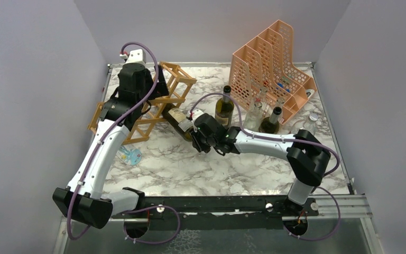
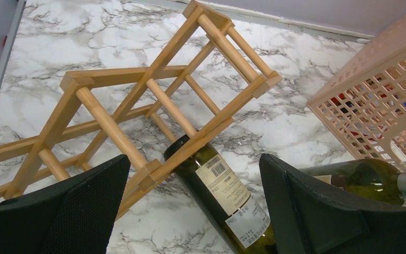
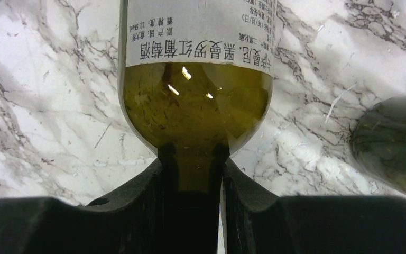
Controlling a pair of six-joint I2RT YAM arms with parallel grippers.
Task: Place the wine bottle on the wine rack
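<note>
The wine rack (image 1: 178, 79), a light wooden stick frame, stands at the back left and also shows in the left wrist view (image 2: 164, 100). The wine bottle (image 1: 178, 120) is dark green with paper labels. It lies slanted with its base tucked under a rack stick (image 2: 227, 196). My right gripper (image 1: 196, 136) is shut on the bottle's neck (image 3: 193, 169), just below the shoulder (image 3: 195, 100). My left gripper (image 1: 158, 87) hovers over the rack, open and empty (image 2: 193, 174), with both fingers well clear of the bottle's body.
A peach mesh file holder (image 1: 272, 58) stands at the back right (image 2: 380, 100). Several upright bottles (image 1: 224, 106) cluster in front of it, one close to my right wrist (image 3: 391, 143). A small bluish object (image 1: 131, 155) lies by the left arm. Walls enclose the table.
</note>
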